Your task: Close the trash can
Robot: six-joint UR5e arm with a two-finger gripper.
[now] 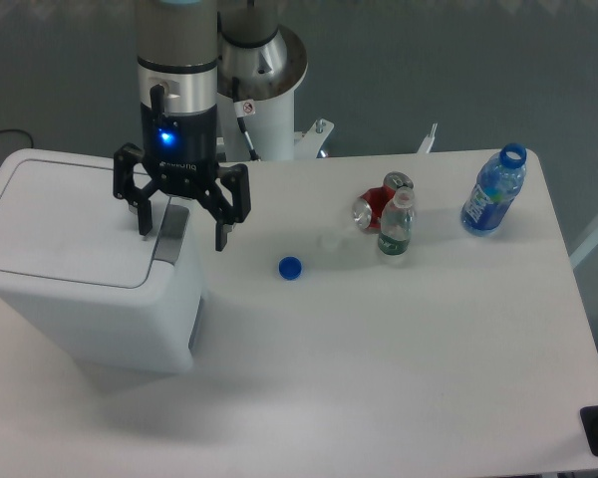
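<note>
While I watched from the fixed camera, the gripper (182, 230) hung over the right edge of the trash can (90, 269), its two fingers spread wide and holding nothing. One finger (146, 215) pointed down above the lid (65, 219) and the other sat out past the bin's right side, with the grey latch tab (169, 231) showing between them. I could not tell whether either fingertip touched the plastic. A blue light glowed on the gripper's black body.

I saw the trash can standing at the left end of the white table (399, 358), and its flat lid lay down level on the box.

To the right, well apart from the bin, a small blue cap (290, 267) lay on the tabletop. Farther right a red can (377, 204) lay on its side, with a small green-labelled bottle (396, 227) standing just in front of it. Near the far right edge stood a capped blue bottle (494, 191).
</note>
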